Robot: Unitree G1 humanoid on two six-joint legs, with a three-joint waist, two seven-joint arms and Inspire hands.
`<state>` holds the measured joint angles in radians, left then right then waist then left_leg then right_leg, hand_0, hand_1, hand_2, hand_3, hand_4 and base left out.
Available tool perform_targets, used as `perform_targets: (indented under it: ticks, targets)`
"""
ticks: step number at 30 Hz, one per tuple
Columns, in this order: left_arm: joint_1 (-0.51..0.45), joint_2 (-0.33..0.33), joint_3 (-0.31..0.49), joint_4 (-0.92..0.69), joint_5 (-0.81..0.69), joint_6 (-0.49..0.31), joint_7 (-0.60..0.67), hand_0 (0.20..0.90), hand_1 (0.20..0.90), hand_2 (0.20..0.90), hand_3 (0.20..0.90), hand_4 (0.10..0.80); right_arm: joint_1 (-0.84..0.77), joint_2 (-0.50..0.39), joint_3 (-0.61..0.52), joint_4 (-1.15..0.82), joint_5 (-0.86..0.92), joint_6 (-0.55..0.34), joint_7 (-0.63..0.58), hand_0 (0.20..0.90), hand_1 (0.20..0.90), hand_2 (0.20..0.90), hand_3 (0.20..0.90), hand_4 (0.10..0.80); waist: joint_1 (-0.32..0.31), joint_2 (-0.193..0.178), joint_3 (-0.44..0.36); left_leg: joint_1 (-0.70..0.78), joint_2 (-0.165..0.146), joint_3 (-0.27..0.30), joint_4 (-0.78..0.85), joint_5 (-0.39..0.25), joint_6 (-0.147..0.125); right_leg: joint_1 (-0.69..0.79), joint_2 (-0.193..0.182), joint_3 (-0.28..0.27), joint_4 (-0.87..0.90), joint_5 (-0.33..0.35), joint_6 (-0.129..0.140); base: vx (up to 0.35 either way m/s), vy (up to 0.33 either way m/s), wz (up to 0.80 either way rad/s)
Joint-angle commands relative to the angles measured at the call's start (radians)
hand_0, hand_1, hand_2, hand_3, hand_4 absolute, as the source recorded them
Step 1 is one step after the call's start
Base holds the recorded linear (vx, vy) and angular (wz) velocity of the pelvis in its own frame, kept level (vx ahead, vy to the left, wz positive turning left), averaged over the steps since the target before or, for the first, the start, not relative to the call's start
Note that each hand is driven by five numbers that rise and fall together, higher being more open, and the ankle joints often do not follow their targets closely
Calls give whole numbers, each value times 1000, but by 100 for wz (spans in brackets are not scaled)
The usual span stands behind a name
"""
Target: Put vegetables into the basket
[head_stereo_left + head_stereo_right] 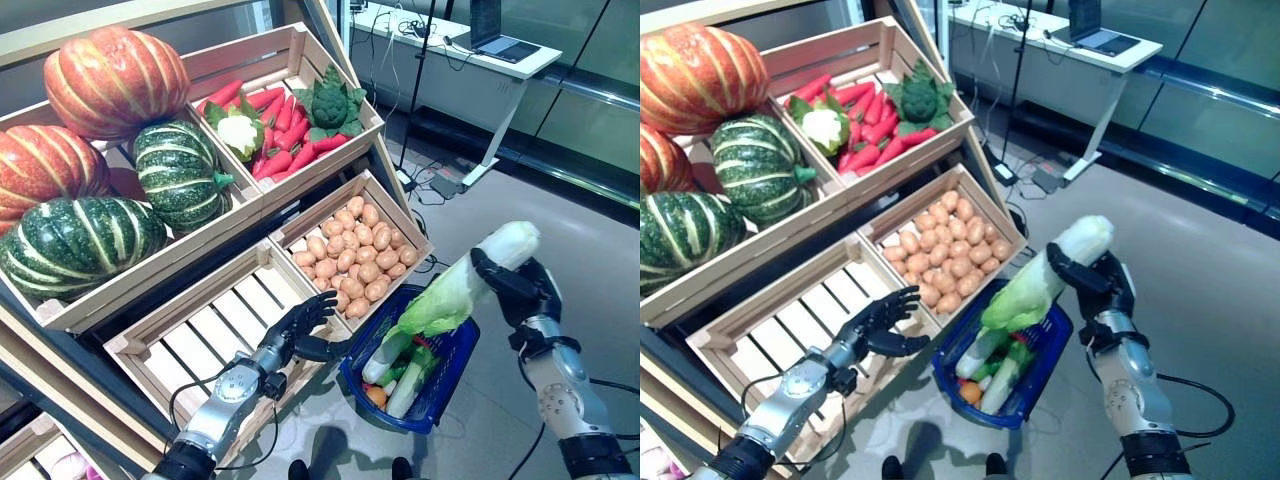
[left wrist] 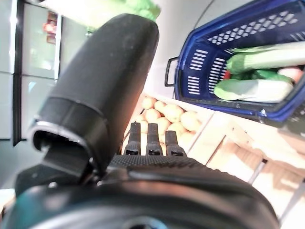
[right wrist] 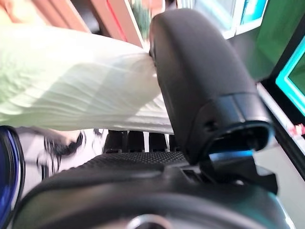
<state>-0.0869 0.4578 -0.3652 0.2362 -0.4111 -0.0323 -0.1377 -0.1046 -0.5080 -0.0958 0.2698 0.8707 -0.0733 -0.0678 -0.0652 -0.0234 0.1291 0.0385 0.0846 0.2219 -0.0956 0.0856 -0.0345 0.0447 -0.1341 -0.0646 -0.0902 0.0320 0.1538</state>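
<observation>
Dark right hand [image 1: 520,285] grips cabbage [image 1: 455,290] tilted over blue basket [image 1: 455,375].

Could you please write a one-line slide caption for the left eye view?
Right hand lowers a napa cabbage leaf-end first into the blue basket, left hand open beside it.

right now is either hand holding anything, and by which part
The right hand grips the cabbage by its white stem end, leaves over the basket. The left hand holds nothing.
</observation>
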Motion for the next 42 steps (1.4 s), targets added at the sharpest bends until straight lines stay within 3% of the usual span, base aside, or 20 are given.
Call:
perform_targets:
  ticks: [1,7,11,19,25,29,36,42]
  targets:
    - [-86,27,49,-106,-88,-64,-23,900,900,900,900,800,-141,-93,-102,3,10,-168,-31,300,300,300,300,400,17,-14,-28,54,45,-45,8,-95,-20,20,-23,-31,34,8,-6,16,-37,0]
    - [-92,34,47,-161,-148,-80,-48,900,900,900,900,800,-163,-81,-77,115,78,-197,-12,300,300,300,300,400,39,-13,-4,35,51,-57,41,-93,-19,-3,-18,-38,94,-19,-19,-14,-51,0]
    - [-178,56,63,-231,-207,-145,-83,900,900,900,900,800,-240,-76,-51,180,217,-295,18,300,300,300,300,400,61,-6,115,-133,60,-106,285,-145,-18,-124,-7,-28,300,-88,-61,-308,-92,6]
    - [-308,53,64,-285,-282,-231,-111,900,900,900,900,800,-405,-58,-15,275,294,-375,38,300,300,300,300,400,83,22,231,-383,54,-170,611,-235,-35,-310,-27,-38,598,-178,-102,-185,-31,18]
    - [-373,31,46,-302,-370,-291,-152,900,900,900,900,800,-519,-85,-3,359,279,-373,61,300,300,300,300,400,93,48,296,-559,25,-201,821,-299,-37,-474,-62,-36,816,-239,-109,-100,0,18]
    - [-416,16,39,-309,-410,-309,-174,900,900,900,900,800,-601,-88,21,387,263,-391,52,300,300,300,300,400,99,54,324,-648,5,-205,919,-341,-15,-592,-86,-27,940,-272,-114,-79,13,5]
    - [-453,20,40,-327,-474,-336,-222,900,900,900,900,800,-679,-121,46,409,147,-368,-29,300,300,300,300,400,102,64,350,-771,1,-205,1091,-418,-2,-735,-118,-21,1106,-334,-126,-9,1,6]
    - [-498,14,45,-345,-513,-379,-244,900,900,900,900,800,-742,-137,88,457,52,-320,-107,300,300,300,300,400,101,76,369,-877,-8,-214,1200,-449,22,-871,-120,-2,1223,-360,-136,0,10,7]
